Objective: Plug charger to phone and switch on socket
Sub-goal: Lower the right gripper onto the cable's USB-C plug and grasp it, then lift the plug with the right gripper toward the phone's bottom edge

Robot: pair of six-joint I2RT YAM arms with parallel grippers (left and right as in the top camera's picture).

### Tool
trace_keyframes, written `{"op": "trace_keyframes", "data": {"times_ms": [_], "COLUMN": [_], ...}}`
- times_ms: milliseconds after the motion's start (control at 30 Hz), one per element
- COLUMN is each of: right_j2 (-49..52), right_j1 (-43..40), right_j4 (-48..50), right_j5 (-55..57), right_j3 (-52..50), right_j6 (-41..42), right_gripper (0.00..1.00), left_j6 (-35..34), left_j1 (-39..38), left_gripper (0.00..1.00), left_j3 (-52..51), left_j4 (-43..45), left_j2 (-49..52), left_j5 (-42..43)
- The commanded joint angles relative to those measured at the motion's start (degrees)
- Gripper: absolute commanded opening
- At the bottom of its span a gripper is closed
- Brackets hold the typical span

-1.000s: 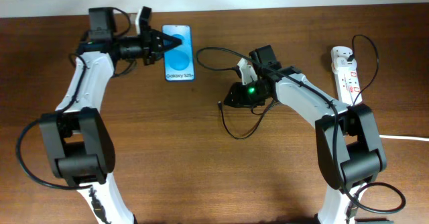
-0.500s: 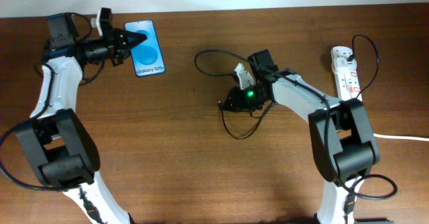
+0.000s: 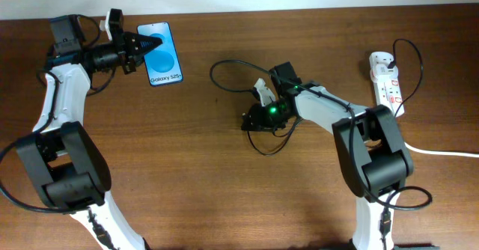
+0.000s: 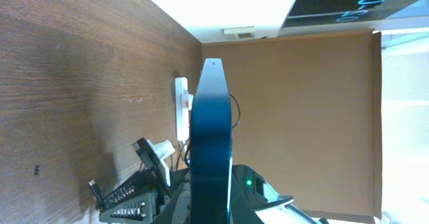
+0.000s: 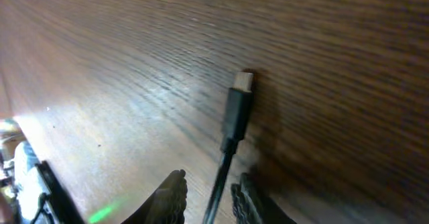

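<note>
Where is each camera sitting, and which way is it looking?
Overhead: above the table, looking straight down; shows left arm, right arm, left gripper holding the phone, right gripper at the charger, socket on the right.
Left wrist: on the left arm, looking along the table; phone held edge-on in the middle, socket and right arm beyond.
Right wrist: on the right arm, looking close at the wood; its fingers flank the charger.
Shared: overhead and left wrist both show phone and socket.
</note>
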Motion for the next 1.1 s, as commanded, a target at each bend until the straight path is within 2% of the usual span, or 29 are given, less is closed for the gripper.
{"op": "trace_keyframes", "data": {"times_ms": [0, 400, 700, 833, 933, 1067], "right_j2": [1.07, 1.73, 2.62, 2.05, -0.48, -10.25], "right_j1": [0.22, 0.37, 0.13, -0.96, -2.54, -4.72], "right_j4": [0.33, 2.51, 3.13, 2.89, 2.43, -0.09], "right_j5": [-0.35, 0.02, -1.88, -3.67, -6.08, -6.62], "right_j3": [-0.63, -0.63, -0.57, -0.37, -0.37, -0.28], "right_j6": [1.62, 3.67, 4.61, 4.55, 1.36, -1.25], "right_gripper": [0.28, 0.28, 0.04, 0.04, 0.04, 0.04], "left_j6": [-0.55, -0.55, -0.55, -0.55, -0.55, -0.55], "left_j1": [0.13, 0.0, 0.0, -0.04, -0.83, -3.02], "left_gripper": [0.0, 0.0, 0.0, 0.0, 0.0, 0.0], "left_j3": [0.61, 0.61, 0.61, 0.61, 0.61, 0.61], "left_j4": [0.13, 0.13, 0.13, 0.13, 0.13, 0.13], "left_j2": [-0.02, 0.0, 0.0, 0.0, 0.0, 0.0], "left_j5": [2.54, 2.54, 2.54, 2.78, 3.32, 3.41]}}
